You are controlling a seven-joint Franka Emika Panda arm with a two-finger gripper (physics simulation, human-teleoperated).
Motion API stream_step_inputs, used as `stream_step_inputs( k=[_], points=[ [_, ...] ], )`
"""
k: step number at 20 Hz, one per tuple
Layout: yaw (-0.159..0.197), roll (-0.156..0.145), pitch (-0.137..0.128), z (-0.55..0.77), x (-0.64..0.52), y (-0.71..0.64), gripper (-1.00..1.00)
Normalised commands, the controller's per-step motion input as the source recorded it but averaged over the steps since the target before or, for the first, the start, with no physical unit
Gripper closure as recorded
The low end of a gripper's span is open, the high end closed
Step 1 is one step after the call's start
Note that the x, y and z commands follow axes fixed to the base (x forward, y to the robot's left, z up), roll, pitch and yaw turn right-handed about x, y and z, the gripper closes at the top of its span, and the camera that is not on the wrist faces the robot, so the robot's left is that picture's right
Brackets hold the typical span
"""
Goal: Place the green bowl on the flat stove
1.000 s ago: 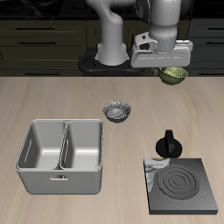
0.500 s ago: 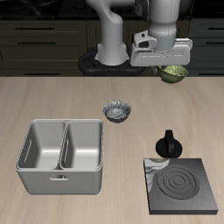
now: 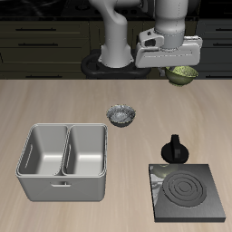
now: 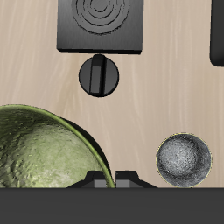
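The green bowl [image 3: 183, 75] hangs high above the table's back part, held by its rim in my gripper [image 3: 174, 71], which is shut on it. In the wrist view the green bowl [image 4: 39, 150] fills the near field, its mottled glossy inside showing; my gripper's own fingertips are visible at the bottom. The flat stove [image 3: 187, 191] lies on the table near the front edge, black with dark rings, its black knob [image 3: 174, 149] at the edge farther back. In the wrist view the flat stove [image 4: 100, 24] and knob [image 4: 99, 75] lie far below.
A dark grey-blue patterned bowl [image 3: 120, 115] [image 4: 184, 158] sits mid-table. A grey two-compartment metal basin [image 3: 63, 161] stands toward the front edge. A dark object [image 4: 217, 31] shows at the wrist view's edge.
The gripper with the green bowl has risen slightly and shifted a little sideways, away from the basin's side. Nothing else has moved.
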Motion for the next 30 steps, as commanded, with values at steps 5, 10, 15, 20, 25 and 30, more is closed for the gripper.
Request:
stream_step_inputs(
  k=[5,10,15,20,25,30],
  points=[
    [0.019,0.019,0.002,0.12,0.30,0.12,1.00],
    [-0.015,0.021,0.000,0.16,0.31,0.09,1.00],
    [0.030,0.001,-0.002,0.10,0.38,0.11,1.00],
    [0.023,-0.003,-0.009,0.15,0.49,0.10,1.00],
    [-0.015,0.007,0.011,0.02,0.46,0.03,1.00],
    [0.056,-0.027,-0.010,0.02,0.52,0.00,1.00]
  ],
)
